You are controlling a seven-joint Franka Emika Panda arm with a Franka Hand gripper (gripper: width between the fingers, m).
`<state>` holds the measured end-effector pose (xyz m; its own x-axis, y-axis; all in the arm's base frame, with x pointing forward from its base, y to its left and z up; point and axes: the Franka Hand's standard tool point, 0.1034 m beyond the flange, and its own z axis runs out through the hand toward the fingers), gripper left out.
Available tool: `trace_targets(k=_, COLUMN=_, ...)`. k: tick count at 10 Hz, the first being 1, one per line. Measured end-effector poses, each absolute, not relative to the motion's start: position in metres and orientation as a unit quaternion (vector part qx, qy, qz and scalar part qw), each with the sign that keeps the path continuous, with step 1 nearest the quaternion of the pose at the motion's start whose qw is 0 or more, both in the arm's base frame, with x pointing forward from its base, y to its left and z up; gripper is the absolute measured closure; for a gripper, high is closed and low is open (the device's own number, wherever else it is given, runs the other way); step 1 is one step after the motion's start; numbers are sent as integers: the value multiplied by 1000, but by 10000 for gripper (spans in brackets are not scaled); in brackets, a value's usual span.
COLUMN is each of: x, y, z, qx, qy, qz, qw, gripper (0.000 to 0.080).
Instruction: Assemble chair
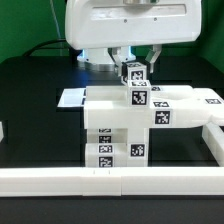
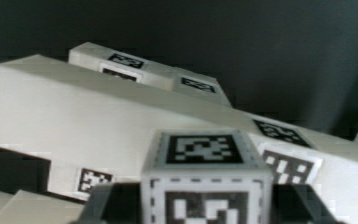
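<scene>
The part-built chair [image 1: 112, 125] is a glossy white seat block with tags on its front, standing mid-table. Flat white slabs [image 1: 185, 105] reach from it toward the exterior view's right. My gripper [image 1: 133, 63] hangs just behind the block's top and is shut on a white tagged leg bar [image 1: 134, 84]. The bar stands upright against the top of the block. In the wrist view the leg bar [image 2: 208, 165] fills the space between my dark fingers [image 2: 115, 198], with the gripper [image 2: 208, 208] around it. The seat block [image 2: 87, 105] lies beyond.
A long white border rail [image 1: 100, 181] runs along the front, and another [image 1: 214, 140] along the exterior view's right. The marker board [image 1: 72, 98] lies flat behind the chair on the left. The table is black.
</scene>
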<state>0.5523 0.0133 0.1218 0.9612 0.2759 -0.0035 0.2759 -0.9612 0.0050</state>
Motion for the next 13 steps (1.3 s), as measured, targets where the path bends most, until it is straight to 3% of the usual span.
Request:
trace_targets(k=6, x=552, y=13, z=122, qx=993, qy=121, qz=-1, qw=3, gripper=512)
trace_targets(k=13, x=552, y=14, z=122, qx=992, qy=-123, qz=-1, qw=1, gripper=512)
